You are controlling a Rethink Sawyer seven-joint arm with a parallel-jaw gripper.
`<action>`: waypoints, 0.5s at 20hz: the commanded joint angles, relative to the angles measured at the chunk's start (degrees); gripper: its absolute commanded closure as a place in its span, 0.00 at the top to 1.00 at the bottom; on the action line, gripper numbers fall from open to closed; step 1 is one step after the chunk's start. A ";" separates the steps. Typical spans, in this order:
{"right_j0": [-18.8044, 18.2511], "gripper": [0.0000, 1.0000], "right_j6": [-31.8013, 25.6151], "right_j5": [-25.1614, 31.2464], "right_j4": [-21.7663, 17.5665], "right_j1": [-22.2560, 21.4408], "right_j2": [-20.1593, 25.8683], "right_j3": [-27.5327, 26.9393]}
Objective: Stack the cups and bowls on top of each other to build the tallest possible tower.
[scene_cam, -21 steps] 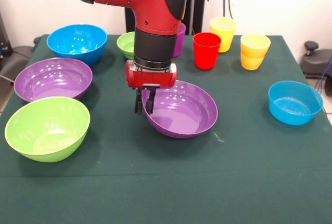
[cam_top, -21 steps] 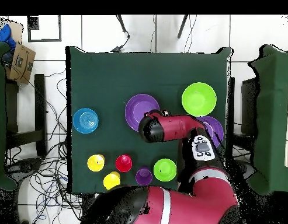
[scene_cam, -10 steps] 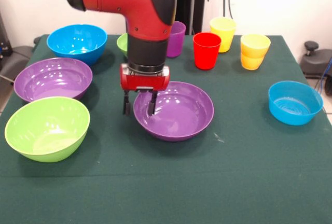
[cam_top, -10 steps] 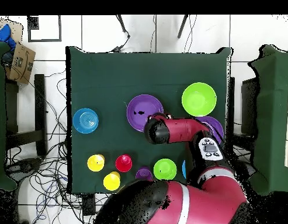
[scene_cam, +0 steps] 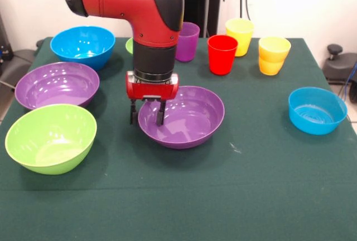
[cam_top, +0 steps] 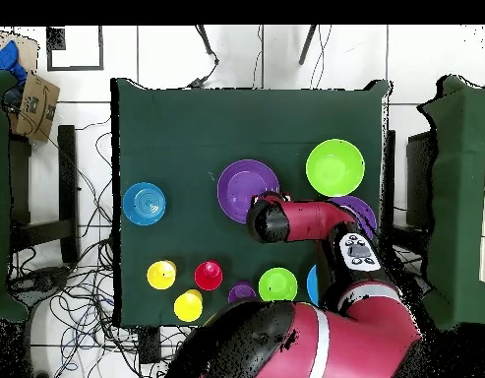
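worktop (scene_cam: 268, 196): green cloth, nothing stacked yet | purple bowl (scene_cam: 184, 117): upright at centre, just right of claw, 2nd purple bowl (scene_cam: 57, 85) lies left | claw (scene_cam: 146, 114): released, jaws parted astride the centre bowl's left rim, 1 finger inside, 1 outside | red cup (scene_cam: 222, 54): far, right of claw

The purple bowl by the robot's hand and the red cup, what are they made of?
The purple bowl looks like glossy plastic: bright light spots shine on its smooth inside. The red cup looks like smooth plastic too, one even colour with a thin rim. The pictures alone cannot make this certain.
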 commanded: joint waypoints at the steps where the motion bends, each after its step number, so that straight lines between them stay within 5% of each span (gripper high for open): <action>1: -0.49 1.00 -1.07 8.32 -0.87 5.05 5.94 4.02; 10: -1.93 1.00 -1.91 10.81 0.43 2.83 8.98 6.22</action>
